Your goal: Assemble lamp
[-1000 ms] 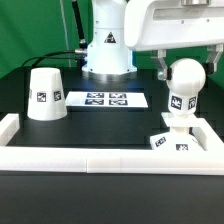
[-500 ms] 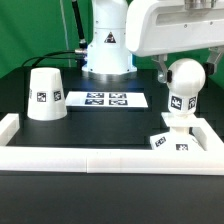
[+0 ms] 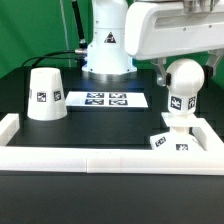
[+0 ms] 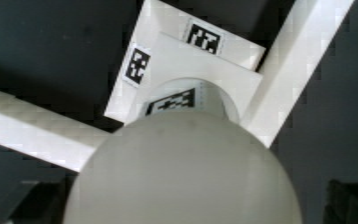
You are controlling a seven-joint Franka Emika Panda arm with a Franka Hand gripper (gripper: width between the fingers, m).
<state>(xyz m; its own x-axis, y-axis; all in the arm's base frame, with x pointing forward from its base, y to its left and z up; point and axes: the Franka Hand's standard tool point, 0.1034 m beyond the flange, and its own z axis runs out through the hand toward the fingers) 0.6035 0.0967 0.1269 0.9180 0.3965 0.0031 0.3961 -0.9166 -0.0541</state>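
Observation:
The white round-headed bulb [image 3: 182,88] stands upright on the flat square base [image 3: 170,141] at the exterior view's right, near the white wall. My gripper [image 3: 184,68] is lowered over the bulb's head, one dark finger [image 3: 160,68] on each side with small gaps showing, so it looks open. In the wrist view the bulb [image 4: 194,160] fills the frame above the base [image 4: 167,60], with my gripper [image 4: 197,205] straddling it and a dark finger [image 4: 48,200] at the edge. The cone shade [image 3: 45,93] stands alone at the exterior view's left.
The marker board [image 3: 105,99] lies in the middle. A low white wall [image 3: 100,160] runs along the front and both sides, and also shows in the wrist view [image 4: 309,60]. The big white robot pedestal [image 3: 105,50] stands behind, with black cables beside it.
The gripper housing has lowered slightly. The shade and base have not moved.

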